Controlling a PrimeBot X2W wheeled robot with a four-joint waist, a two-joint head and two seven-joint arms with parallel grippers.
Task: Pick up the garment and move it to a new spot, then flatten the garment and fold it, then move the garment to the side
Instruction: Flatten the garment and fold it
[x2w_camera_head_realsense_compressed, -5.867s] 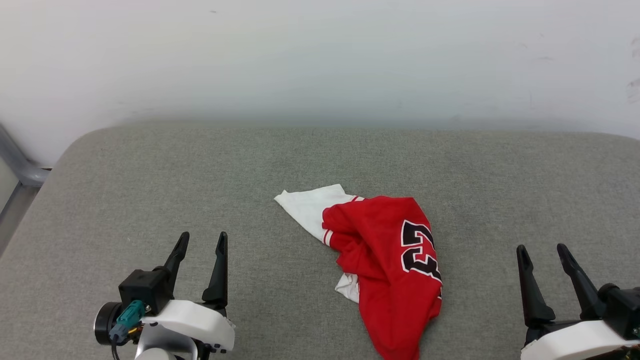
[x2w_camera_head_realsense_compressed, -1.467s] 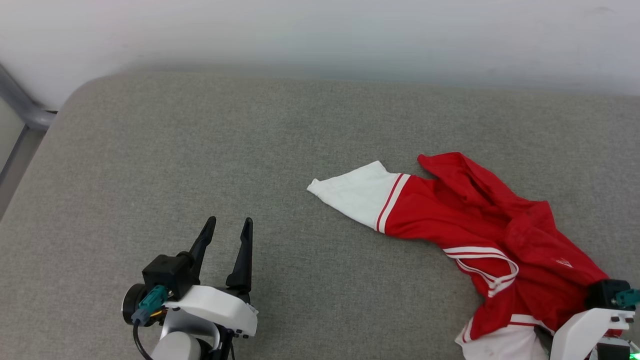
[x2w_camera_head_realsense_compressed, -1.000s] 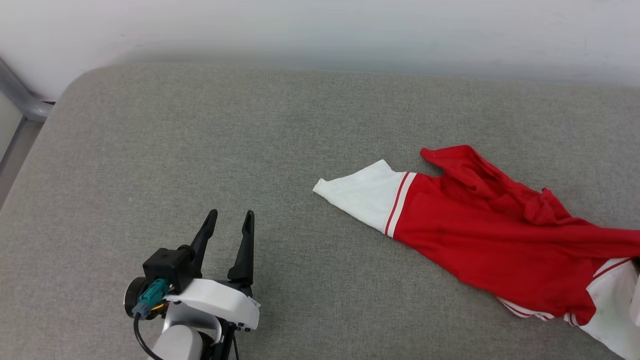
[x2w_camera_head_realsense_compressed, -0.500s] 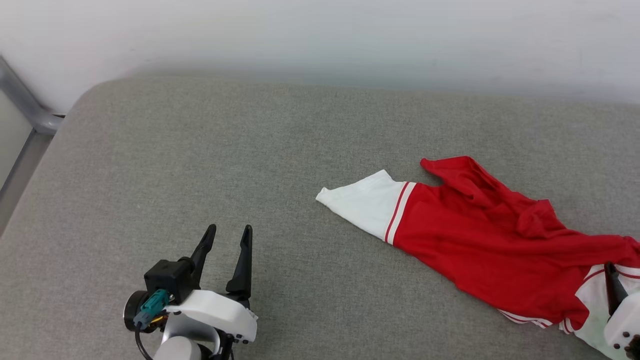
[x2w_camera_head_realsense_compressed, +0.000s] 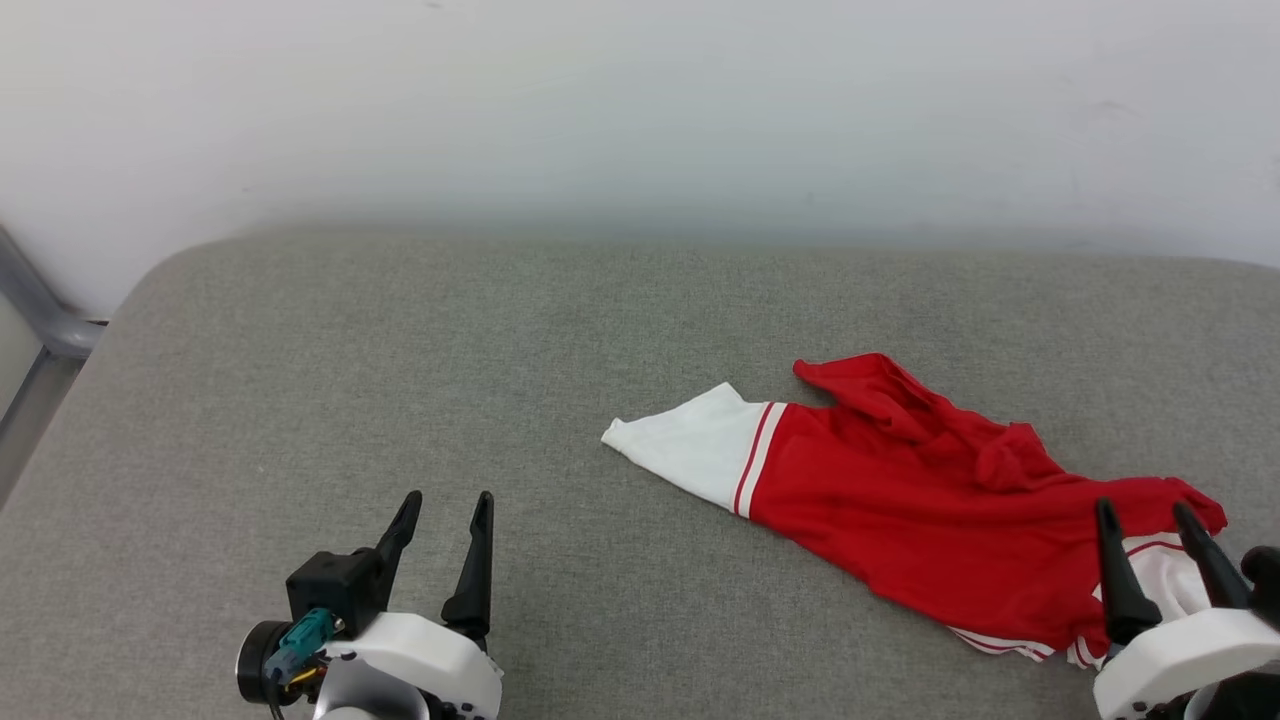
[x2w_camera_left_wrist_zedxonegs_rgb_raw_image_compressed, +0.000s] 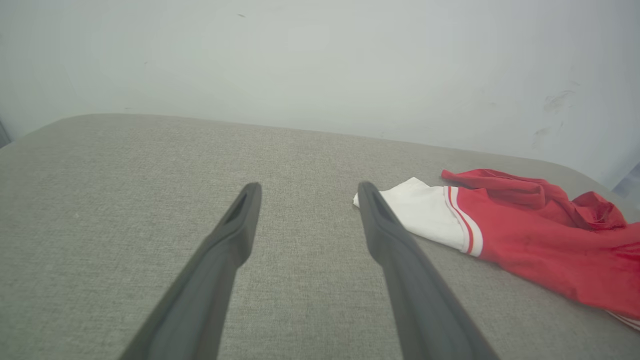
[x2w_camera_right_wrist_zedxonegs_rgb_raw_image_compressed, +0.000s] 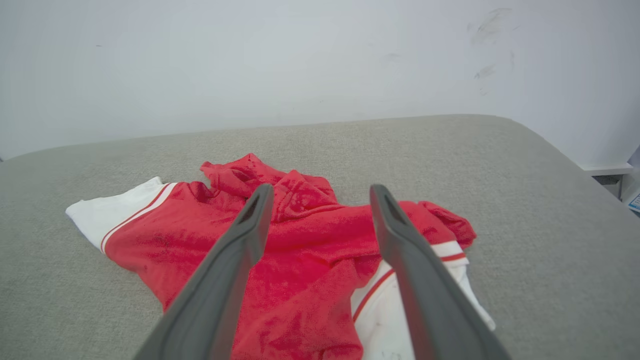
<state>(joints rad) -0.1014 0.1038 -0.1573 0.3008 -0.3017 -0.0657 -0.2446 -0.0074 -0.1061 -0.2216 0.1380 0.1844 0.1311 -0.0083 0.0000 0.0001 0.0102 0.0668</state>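
The red garment (x2w_camera_head_realsense_compressed: 900, 500) lies stretched and rumpled on the grey cushioned surface (x2w_camera_head_realsense_compressed: 400, 350) at the right, one white sleeve (x2w_camera_head_realsense_compressed: 680, 455) pointing left, the other white sleeve by my right gripper. Its numerals are hidden. In the left wrist view the garment (x2w_camera_left_wrist_zedxonegs_rgb_raw_image_compressed: 540, 240) lies off to the right, and in the right wrist view the garment (x2w_camera_right_wrist_zedxonegs_rgb_raw_image_compressed: 300, 250) spreads under the fingers. My right gripper (x2w_camera_head_realsense_compressed: 1143, 512) hovers open over the garment's right end, holding nothing. My left gripper (x2w_camera_head_realsense_compressed: 446, 502) stands open at the lower left, well apart from the fabric.
A white wall (x2w_camera_head_realsense_compressed: 640, 100) rises behind the surface. A grey metal frame (x2w_camera_head_realsense_compressed: 40, 320) sits past the left edge. In the right wrist view the surface's rounded right edge (x2w_camera_right_wrist_zedxonegs_rgb_raw_image_compressed: 565, 160) drops off toward a pale ledge.
My right gripper has let the garment go and now stands open above its right end. The garment settled flat on the surface. The head camera has shifted, so the whole picture moved.
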